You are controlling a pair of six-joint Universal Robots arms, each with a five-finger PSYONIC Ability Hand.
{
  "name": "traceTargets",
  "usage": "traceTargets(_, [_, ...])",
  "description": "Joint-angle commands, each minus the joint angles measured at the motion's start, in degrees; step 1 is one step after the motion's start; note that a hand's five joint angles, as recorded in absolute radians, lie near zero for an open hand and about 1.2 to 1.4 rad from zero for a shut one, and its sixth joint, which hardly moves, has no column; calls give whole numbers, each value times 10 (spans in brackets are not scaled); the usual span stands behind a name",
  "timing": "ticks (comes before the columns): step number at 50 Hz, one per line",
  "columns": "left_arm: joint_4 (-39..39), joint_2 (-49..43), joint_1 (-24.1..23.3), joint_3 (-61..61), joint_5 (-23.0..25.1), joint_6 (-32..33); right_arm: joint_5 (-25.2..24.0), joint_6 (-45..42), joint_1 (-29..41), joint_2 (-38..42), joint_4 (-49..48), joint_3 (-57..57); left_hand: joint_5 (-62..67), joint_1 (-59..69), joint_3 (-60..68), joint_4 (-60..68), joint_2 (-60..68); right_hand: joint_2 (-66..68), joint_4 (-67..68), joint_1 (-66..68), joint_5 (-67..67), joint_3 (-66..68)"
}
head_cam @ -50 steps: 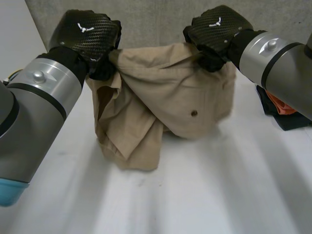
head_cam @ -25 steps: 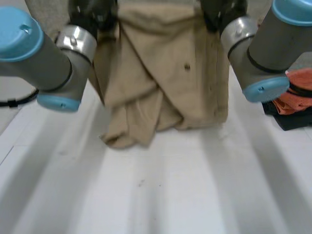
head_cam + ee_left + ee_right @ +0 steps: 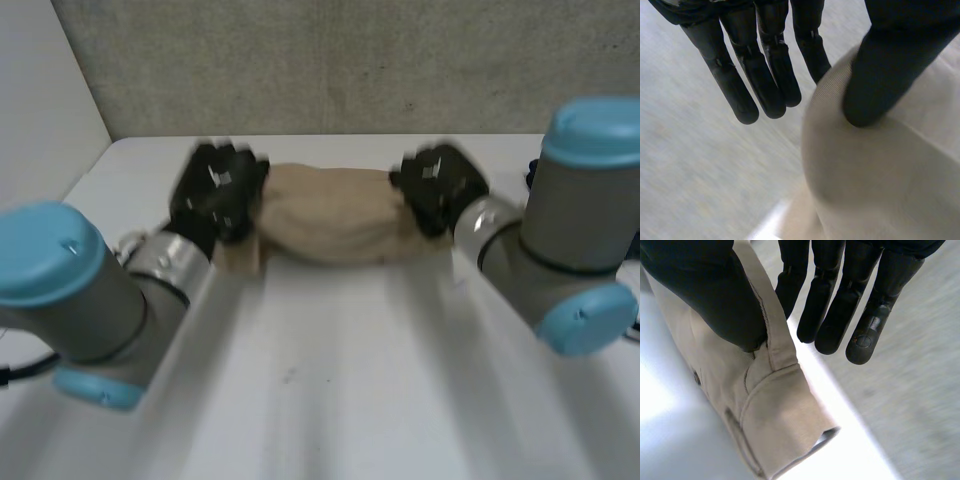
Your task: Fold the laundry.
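Observation:
A tan garment (image 3: 330, 215) is held in the air over the far middle of the white table (image 3: 330, 380). My left hand (image 3: 215, 190) is at its left end. In the left wrist view that hand's fingers (image 3: 765, 85) stand straight, and the thumb (image 3: 880, 75) rests on the garment. My right hand (image 3: 440, 185) is at the right end. In the right wrist view its thumb (image 3: 720, 295) presses a seamed edge of the garment (image 3: 770, 410).
A grey wall (image 3: 350, 60) runs close behind the table's far edge, and a white wall (image 3: 40, 120) closes the left side. Both forearms reach forward over the table on either side of the bare near half.
Both hands held the garment hanging in the air, and are now swinging it down over the far part of the table. The left hand still holds the cloth.

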Motion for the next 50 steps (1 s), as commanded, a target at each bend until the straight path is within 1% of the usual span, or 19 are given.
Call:
traceTargets(1, [-65, -52, -26, -13, -4, 1, -19, 6, -10, 16, -2, 65, -112, -102, -113, -111, -110, 131, 119, 242, 133, 122])
traceTargets(2, [-87, -52, -26, -9, -6, 0, -20, 9, -18, 15, -8, 72, -176, -166, -176, -174, -174, 131, 119, 242, 133, 122])
traceTargets(5, [-122, -47, -24, -3, -9, -1, -20, 13, -26, 14, -13, 82, -235, -225, -236, -234, -233, 131, 119, 242, 133, 122])
traceTargets(7, [-156, -33, -23, -2, -21, -3, -20, 18, -28, 14, -15, 89, -289, -279, -290, -288, -287, 131, 119, 242, 133, 122])
traceTargets(9, [-185, -9, -22, -6, -43, -7, -20, 26, -34, 14, -21, 98, -306, -296, -307, -305, -304, 131, 119, 242, 133, 122])
traceTargets(12, [-202, 13, -23, -11, -73, -12, -20, 47, -44, 13, -31, 110, -306, -296, -307, -305, -304, 131, 119, 242, 133, 122])
traceTargets(14, [-211, 30, -28, -19, -109, -28, -20, 76, -53, 12, -38, 119, -306, -296, -307, -305, -304, 131, 119, 242, 133, 122])
traceTargets(15, [-212, 42, -29, -28, -136, -45, -21, 97, -59, 12, -41, 125, -307, -298, -308, -306, -306, 131, 119, 242, 133, 122])
traceTargets(17, [-213, 53, -31, -37, -165, -68, -22, 112, -63, 12, -41, 126, -307, -298, -308, -306, -306, 131, 119, 242, 133, 122])
traceTargets(18, [-214, 61, -34, -47, -193, -95, -24, 119, -66, 12, -41, 128, -306, -296, -307, -305, -304, 131, 119, 242, 133, 122])
traceTargets(23, [-219, 68, -34, -68, -236, -185, -32, 124, -70, 12, -42, 135, -286, -276, -286, -285, -284, 131, 119, 242, 133, 122])
traceTargets(25, [-222, 70, -31, -74, -237, -210, -33, 125, -70, 12, -43, 138, -260, -251, -261, -259, -259, 131, 119, 242, 133, 122])
traceTargets(26, [-228, 73, -29, -79, -236, -233, -33, 126, -70, 12, -45, 140, -227, -217, -228, -226, -225, 131, 119, 242, 133, 122])
traceTargets(30, [-254, 75, -19, -91, -227, -276, -33, 126, -70, 12, -50, 144, -118, -108, -118, -117, -116, 131, 119, 242, 133, 122])
traceTargets(32, [-266, 73, -17, -92, -215, -288, -33, 126, -70, 12, -52, 145, -117, -108, -118, -116, -116, 131, 119, 242, 133, 122])
traceTargets(37, [-284, 65, -12, -91, -155, -319, -34, 128, -70, 12, -52, 145, -163, -153, -163, -162, -161, 131, 119, 242, 133, 122])
traceTargets(38, [-283, 60, -11, -88, -133, -329, -34, 128, -70, 12, -52, 145, -176, -166, -177, -175, -174, 131, 119, 242, 133, 122])
traceTargets(41, [-281, 35, -11, -76, -110, -339, -34, 128, -70, 12, -52, 146, -215, -205, -215, -214, -213, 131, 119, 242, 133, 122])
traceTargets(50, [-278, -49, -14, 8, -109, -342, -35, 128, -70, 12, -59, 155, -287, -278, -288, -286, -286, 131, 119, 242, 133, 122])
